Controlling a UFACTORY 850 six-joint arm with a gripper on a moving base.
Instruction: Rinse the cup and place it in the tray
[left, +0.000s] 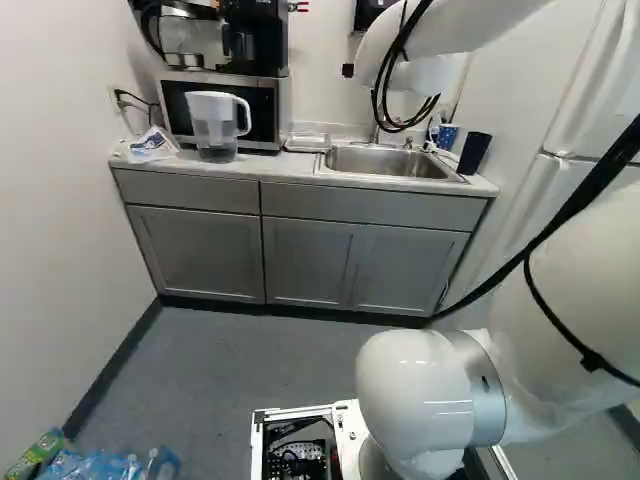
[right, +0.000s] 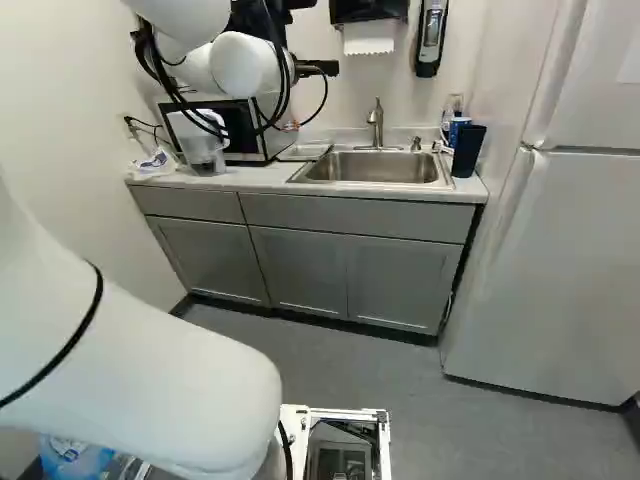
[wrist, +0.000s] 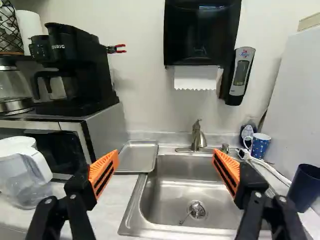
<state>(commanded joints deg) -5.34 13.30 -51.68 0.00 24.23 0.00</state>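
Left of the sink (right: 370, 168) lies the metal tray (wrist: 138, 156), ahead of the gripper (wrist: 166, 154), whose fingers stand wide apart. Right of the sink, on the counter (right: 250, 178), are the spotted mug (wrist: 260, 146) and, nearer, the dark blue cup (wrist: 305, 187), off to the gripper's right.

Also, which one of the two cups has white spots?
The blue mug, standing farther back; the dark cup in front of it is plain.

Above the sink (wrist: 172, 192) the room is free to pass, but the faucet (wrist: 198, 139) rises at its back, and the dark blue tumbler (wrist: 305, 189) and water pitcher (wrist: 24, 172) stand on opposite sides.
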